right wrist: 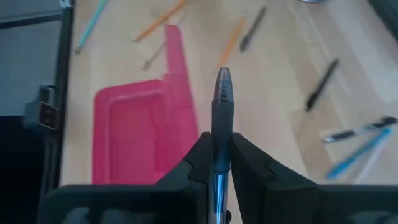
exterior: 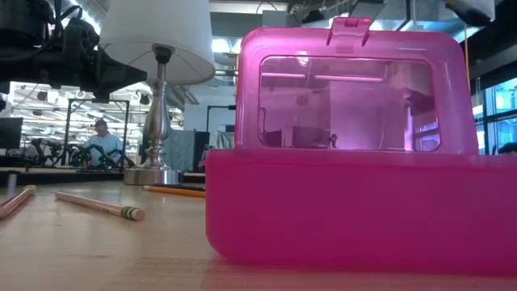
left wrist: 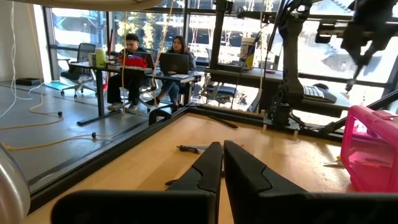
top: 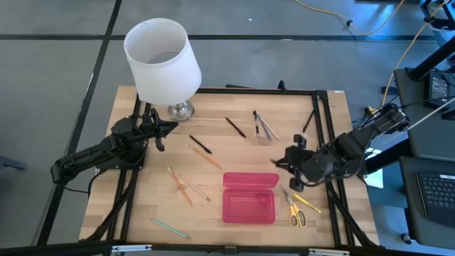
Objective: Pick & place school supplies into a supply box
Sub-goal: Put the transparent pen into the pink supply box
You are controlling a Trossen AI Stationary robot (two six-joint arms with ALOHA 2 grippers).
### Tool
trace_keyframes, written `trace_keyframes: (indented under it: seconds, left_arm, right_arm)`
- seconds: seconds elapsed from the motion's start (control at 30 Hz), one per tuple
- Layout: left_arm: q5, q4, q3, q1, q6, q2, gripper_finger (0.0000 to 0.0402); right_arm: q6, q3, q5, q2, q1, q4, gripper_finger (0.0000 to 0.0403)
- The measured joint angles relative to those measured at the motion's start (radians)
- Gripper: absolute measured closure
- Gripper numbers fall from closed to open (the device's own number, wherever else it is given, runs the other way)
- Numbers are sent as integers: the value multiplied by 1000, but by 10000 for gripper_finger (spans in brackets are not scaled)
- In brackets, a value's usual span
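Pen [right wrist: 222, 112] clamped upright in right gripper [right wrist: 217, 163], seemingly raised just right of open supply box [right wrist: 134, 134]; left gripper [left wrist: 222, 163] closed, empty.

Pen [right wrist: 221, 134] (lower end) behind pincer [right wrist: 216, 163]

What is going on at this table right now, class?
A two-armed robot is tidying school supplies into a pink supply box, which lies open near the table's front edge. The right pincer is shut on a black pen and hangs above the table just to the right of the box. The left pincer is shut and empty, waiting near the lamp. Other pens and pencils lie scattered on the wood, and the yellow-handled scissors lie right of the box.
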Motion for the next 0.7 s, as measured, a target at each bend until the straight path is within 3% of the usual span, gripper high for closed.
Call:
trace_keyframes:
  seconds: [0.37, 0.7]
  left_arm:
    - [0, 0, 0, 0, -1, 0, 390]
    - [0, 0, 0, 0, -1, 0, 390]
  right_arm:
    - [-130, 0, -105, 176, 67, 269, 358]
    - [-106, -1, -117, 304, 77, 380, 358]
